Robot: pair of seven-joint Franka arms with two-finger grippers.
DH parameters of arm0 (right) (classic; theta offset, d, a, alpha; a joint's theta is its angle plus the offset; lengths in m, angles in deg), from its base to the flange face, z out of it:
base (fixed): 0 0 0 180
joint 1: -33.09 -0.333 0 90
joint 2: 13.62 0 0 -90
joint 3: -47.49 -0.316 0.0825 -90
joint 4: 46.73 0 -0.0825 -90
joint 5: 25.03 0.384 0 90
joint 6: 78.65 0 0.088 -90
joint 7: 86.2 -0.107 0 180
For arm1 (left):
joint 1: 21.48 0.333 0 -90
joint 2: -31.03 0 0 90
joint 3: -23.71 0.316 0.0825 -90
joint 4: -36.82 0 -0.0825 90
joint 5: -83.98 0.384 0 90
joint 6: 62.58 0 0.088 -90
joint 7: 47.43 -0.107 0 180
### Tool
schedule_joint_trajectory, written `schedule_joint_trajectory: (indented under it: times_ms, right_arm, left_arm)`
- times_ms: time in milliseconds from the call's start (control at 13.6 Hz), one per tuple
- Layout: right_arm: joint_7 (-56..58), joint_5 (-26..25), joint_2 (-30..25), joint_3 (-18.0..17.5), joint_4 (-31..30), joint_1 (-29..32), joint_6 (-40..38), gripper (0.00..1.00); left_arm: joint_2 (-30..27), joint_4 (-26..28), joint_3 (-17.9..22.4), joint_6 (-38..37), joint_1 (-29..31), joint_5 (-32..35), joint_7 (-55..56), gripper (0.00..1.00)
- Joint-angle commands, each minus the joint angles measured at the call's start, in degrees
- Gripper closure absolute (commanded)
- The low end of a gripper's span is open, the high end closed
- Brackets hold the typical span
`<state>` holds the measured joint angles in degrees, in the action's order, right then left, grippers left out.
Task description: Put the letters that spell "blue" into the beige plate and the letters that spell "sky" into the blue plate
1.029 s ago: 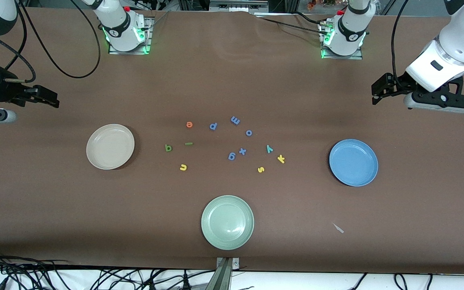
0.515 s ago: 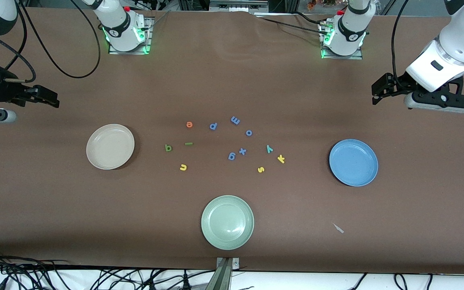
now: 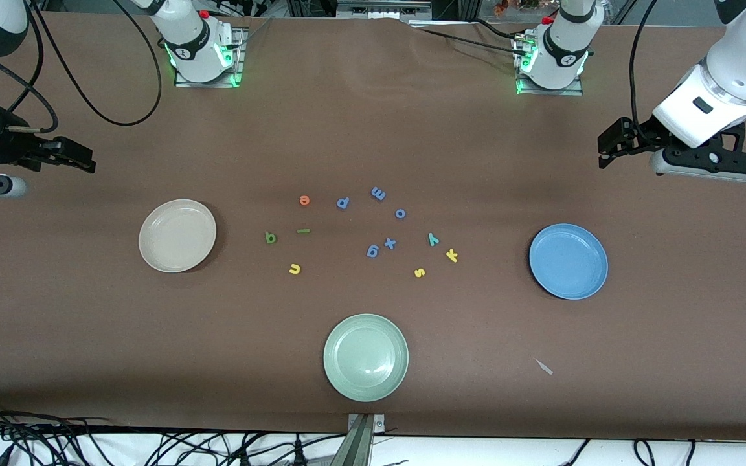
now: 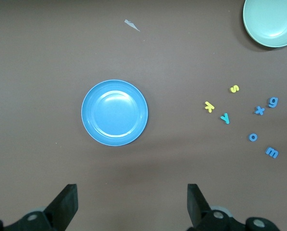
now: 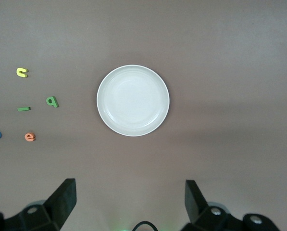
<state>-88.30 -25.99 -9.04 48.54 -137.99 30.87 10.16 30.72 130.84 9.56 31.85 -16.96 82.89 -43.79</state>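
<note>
Left gripper (image 4: 129, 204) above table, near blue plate (image 3: 568, 261), fingers spread wide, empty. Right gripper (image 5: 129, 202) above table, near beige plate (image 3: 177, 235), likewise wide, empty. Letters (image 3: 360, 233) scattered between plates.

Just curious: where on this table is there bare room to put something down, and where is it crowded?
Bare: between the beige plate and green b; between yellow k and the blue plate; between the letters and the robot bases. Crowded: the periwinkle letters mid-table.

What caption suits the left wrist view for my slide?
Open left pincer above the empty blue plate, with yellow s, yellow k, teal y nearby.
</note>
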Motion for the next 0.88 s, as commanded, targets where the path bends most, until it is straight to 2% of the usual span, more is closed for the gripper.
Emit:
schedule_joint_trajectory:
  times_ms: [0,809]
  right_arm:
    - [-0.1,-0.53,0.34,-0.16,1.17,-0.07,-1.01,0.0]
    - [-0.36,-0.27,0.6,-0.25,1.17,-0.33,-0.22,0.0]
  left_arm:
    - [0.31,-1.12,-0.18,-1.0,0.23,0.92,-0.91,0.0]
    - [0.31,-1.12,-0.18,-1.0,0.15,1.01,-0.91,0.0]
